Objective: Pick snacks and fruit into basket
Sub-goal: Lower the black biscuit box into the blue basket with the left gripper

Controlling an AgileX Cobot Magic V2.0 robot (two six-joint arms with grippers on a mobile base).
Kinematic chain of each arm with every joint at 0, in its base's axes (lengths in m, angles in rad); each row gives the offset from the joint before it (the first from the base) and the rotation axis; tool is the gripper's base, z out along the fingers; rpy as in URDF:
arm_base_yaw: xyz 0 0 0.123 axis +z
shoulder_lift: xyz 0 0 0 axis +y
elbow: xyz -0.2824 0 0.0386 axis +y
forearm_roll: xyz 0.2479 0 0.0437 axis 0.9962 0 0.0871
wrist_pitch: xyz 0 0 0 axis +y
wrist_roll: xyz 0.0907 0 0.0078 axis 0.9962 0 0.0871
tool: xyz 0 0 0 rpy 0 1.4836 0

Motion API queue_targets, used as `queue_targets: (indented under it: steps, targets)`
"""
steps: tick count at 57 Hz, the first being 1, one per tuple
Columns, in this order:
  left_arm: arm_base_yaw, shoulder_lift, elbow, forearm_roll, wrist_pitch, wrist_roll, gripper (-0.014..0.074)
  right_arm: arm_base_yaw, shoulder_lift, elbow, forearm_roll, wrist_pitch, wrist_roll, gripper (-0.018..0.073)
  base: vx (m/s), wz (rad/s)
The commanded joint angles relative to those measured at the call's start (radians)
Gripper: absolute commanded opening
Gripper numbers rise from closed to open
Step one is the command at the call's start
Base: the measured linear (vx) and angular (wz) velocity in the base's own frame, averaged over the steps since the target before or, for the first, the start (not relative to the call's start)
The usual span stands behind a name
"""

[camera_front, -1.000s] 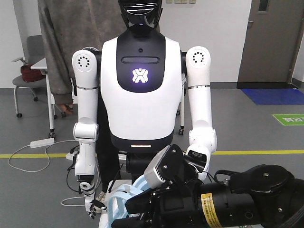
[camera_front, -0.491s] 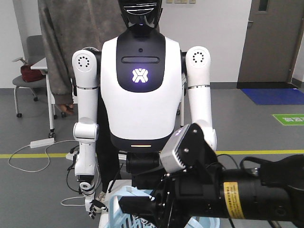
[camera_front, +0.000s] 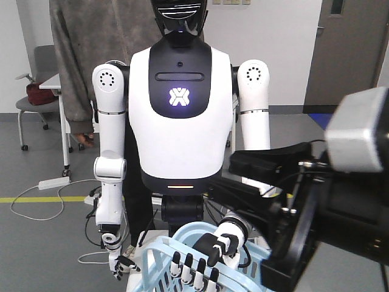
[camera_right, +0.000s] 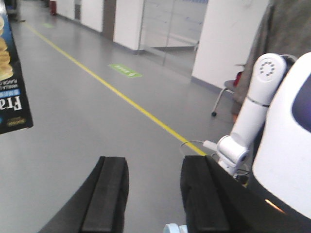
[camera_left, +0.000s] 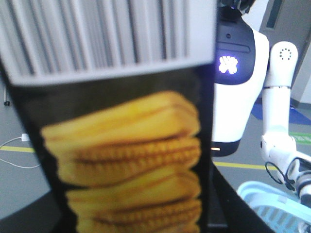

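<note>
The right gripper (camera_right: 153,170) is held level, its black fingers spread apart. A black snack package printed with stacked yellow biscuits (camera_left: 121,145) fills the left wrist view, so the left gripper's state cannot be told. The pale blue lattice basket (camera_front: 157,258) sits low before a white humanoid robot (camera_front: 179,121). Beyond lies grey floor (camera_right: 73,126) with a yellow line (camera_right: 121,94).

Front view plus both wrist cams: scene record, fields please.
basket: pale blue basket, bottom of the front view
holder: white humanoid robot facing the camera, its hand on the basket rim
snack: black biscuit box, fills the left wrist view; left fingers not seen
right gripper: open, empty
</note>
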Motion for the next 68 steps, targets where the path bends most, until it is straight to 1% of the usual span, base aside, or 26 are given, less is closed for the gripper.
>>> queue_targets:
  steps: [1,3,4,6,7,8,9,11,12,13,16,23,27,34,39,45,49,53,61,68]
  targets:
    - [-0.006,0.035,-0.045,-0.123,-0.075,0.097,0.0002,-0.006,-0.098,0.027,0.005,0.111,0.003,0.0329,0.0,0.0]
    - [-0.006,0.048,-0.051,-0.163,-0.06,0.142,0.0002,-0.006,-0.12,0.042,0.004,0.13,0.003,0.0329,0.0,0.0]
    - [-0.006,0.059,-0.058,-0.218,-0.049,0.178,0.0002,-0.006,-0.135,0.052,0.004,0.139,0.003,0.0329,0.0,0.0]
    - [-0.006,0.08,-0.073,-0.275,-0.023,0.243,0.0002,-0.006,-0.154,0.065,0.004,0.163,0.003,0.0329,0.0,0.0]
    - [-0.006,0.09,-0.084,-0.32,-0.011,0.269,0.0002,-0.006,-0.166,0.069,0.004,0.176,0.003,0.0329,0.0,0.0]
    - [-0.006,0.104,-0.091,-0.349,0.008,0.309,0.0002,-0.006,-0.17,0.073,0.004,0.179,0.003,0.0329,0.0,0.0]
    - [-0.006,0.114,-0.104,-0.394,0.026,0.347,0.0002,-0.006,-0.184,0.078,0.004,0.192,0.003,0.0329,0.0,0.0]
    - [-0.006,0.141,-0.122,-0.455,0.045,0.383,0.0002,-0.006,-0.193,0.082,0.003,0.202,0.003,0.0329,0.0,0.0]
    - [-0.006,0.158,-0.134,-0.501,0.069,0.423,0.0002,-0.006,-0.199,0.082,0.003,0.207,0.003,0.0329,0.0,0.0]
    - [-0.006,0.169,-0.143,-0.531,0.079,0.438,0.0002,-0.006,-0.201,0.082,0.003,0.21,0.003,0.0329,0.0,0.0]
    - [-0.006,0.215,-0.172,-0.644,0.109,0.468,0.0002,-0.006,-0.211,0.082,0.003,0.214,0.003,0.0329,0.0,0.0]
    - [-0.006,0.304,-0.188,-0.863,0.144,0.453,0.0002,-0.006,-0.214,0.082,0.003,0.213,0.003,0.0329,0.0,0.0]
    - [-0.006,0.353,-0.188,-0.95,0.178,0.45,0.0002,-0.006,-0.214,0.082,0.003,0.213,0.003,0.0329,0.0,0.0]
    - [-0.006,0.442,-0.188,-1.05,0.225,0.45,0.0002,-0.006,-0.214,0.082,0.003,0.213,0.003,0.0329,0.0,0.0]
    - [-0.006,0.499,-0.188,-1.142,0.239,0.451,0.0002,-0.006,-0.214,0.082,0.003,0.213,0.001,0.0329,0.0,0.0]
    - [-0.006,0.563,-0.188,-1.204,0.265,0.451,0.0002,-0.006,-0.214,0.082,0.003,0.213,0.001,0.0329,0.0,0.0]
    - [-0.013,0.603,-0.188,-1.227,0.274,0.451,0.0002,-0.006,-0.214,0.082,0.001,0.213,0.001,0.0329,0.0,0.0]
    - [-0.034,0.641,-0.188,-1.241,0.276,0.45,0.0002,-0.006,-0.214,0.082,-0.001,0.215,-0.001,0.0329,0.0,0.0]
    - [-0.095,0.719,-0.188,-1.264,0.279,0.448,0.0002,-0.006,-0.214,0.082,-0.001,0.222,-0.002,0.0329,0.0,0.0]
    - [-0.15,0.773,-0.188,-1.267,0.268,0.443,0.0002,-0.006,-0.214,0.082,-0.001,0.232,-0.007,0.0329,0.0,0.0]
